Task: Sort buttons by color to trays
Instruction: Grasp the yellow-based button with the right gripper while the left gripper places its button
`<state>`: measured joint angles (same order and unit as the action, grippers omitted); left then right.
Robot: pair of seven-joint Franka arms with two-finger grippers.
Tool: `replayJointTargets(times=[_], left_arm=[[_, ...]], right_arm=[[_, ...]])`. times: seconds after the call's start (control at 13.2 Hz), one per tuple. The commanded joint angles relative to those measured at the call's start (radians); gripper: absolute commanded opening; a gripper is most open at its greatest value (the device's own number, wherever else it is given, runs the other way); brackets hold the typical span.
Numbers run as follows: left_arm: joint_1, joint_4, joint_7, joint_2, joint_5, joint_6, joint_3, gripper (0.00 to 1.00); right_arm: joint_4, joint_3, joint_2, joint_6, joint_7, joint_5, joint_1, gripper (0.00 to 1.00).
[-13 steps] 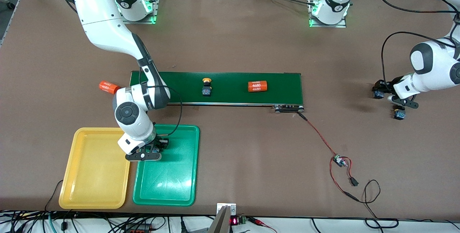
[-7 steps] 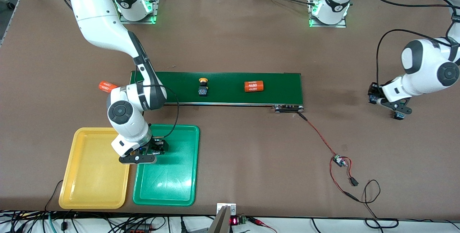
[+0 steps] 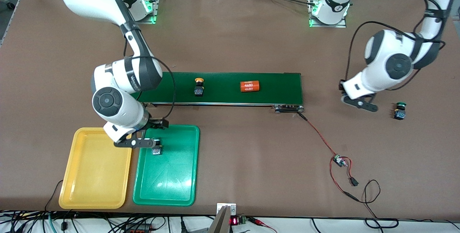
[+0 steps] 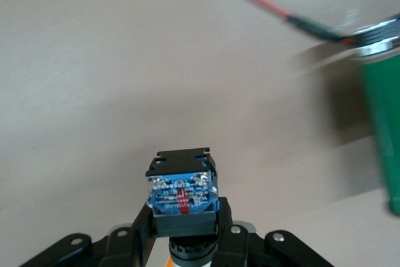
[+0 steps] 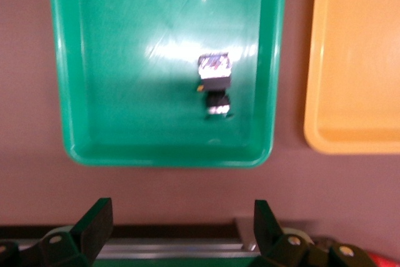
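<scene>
Brown tabletop under two white arms, with a dark-green conveyor belt (image 3: 230, 88) across the middle as the landmark. Nearer the front camera than the belt, toward the right arm's end: yellow tray (image 3: 94, 197) lying bare, green tray (image 3: 169, 190) beside it with one button (image 3: 156, 150) resting inside, cap colour hard to read, so presumably the green one just sorted. Right gripper (image 3: 133, 143) up over the seam between the trays, fingers spread wide and holding nothing. On the belt: a yellow-capped button (image 3: 198, 87) and an orange cylinder (image 3: 249, 86) marked with white numerals. Off the belt's end toward the left arm: left gripper (image 3: 359, 103) up over bare table, pinching a button (image 4: 181, 191) by its cap end, blue-labelled base showing, cap colour hidden. Green-capped button (image 3: 399, 110) on the table close by. Judged roughly a quarter done: one button trayed, one in hand, two untouched, yellow tray yet to receive anything.
</scene>
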<state>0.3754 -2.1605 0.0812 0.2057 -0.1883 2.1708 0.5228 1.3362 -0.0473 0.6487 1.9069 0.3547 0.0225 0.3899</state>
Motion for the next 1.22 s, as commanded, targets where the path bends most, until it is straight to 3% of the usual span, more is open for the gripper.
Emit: replayJointTargets(times=[0.0,0.3,0.68,0.91,1.14], left_arm=[[-0.018,0.002,-0.079,-0.019,0.076,-0.016,0.078,0.00],[-0.151,0.063,-0.295,0.020,0.078,-0.011,0.092,0.00],[-0.245,0.079,-0.438,0.102,0.083,0.027,0.092,0.00],[-0.269,0.077,-0.494,0.147,0.083,0.107,0.091,0.00],[-0.273,0.077,-0.523,0.169,0.083,0.130,0.089,0.00]], right_arm=[[0.119,0.047,-0.081,-0.016,0.065,0.013,-0.002,1.00],[0.355,0.055,-0.227,0.078,0.081,0.028,0.018,1.00],[0.477,0.060,-0.264,0.151,0.185,0.051,0.098,1.00],[0.628,0.058,-0.297,0.327,0.179,0.050,0.112,1.00],[0.673,0.060,-0.285,0.440,0.147,0.047,0.113,1.00]])
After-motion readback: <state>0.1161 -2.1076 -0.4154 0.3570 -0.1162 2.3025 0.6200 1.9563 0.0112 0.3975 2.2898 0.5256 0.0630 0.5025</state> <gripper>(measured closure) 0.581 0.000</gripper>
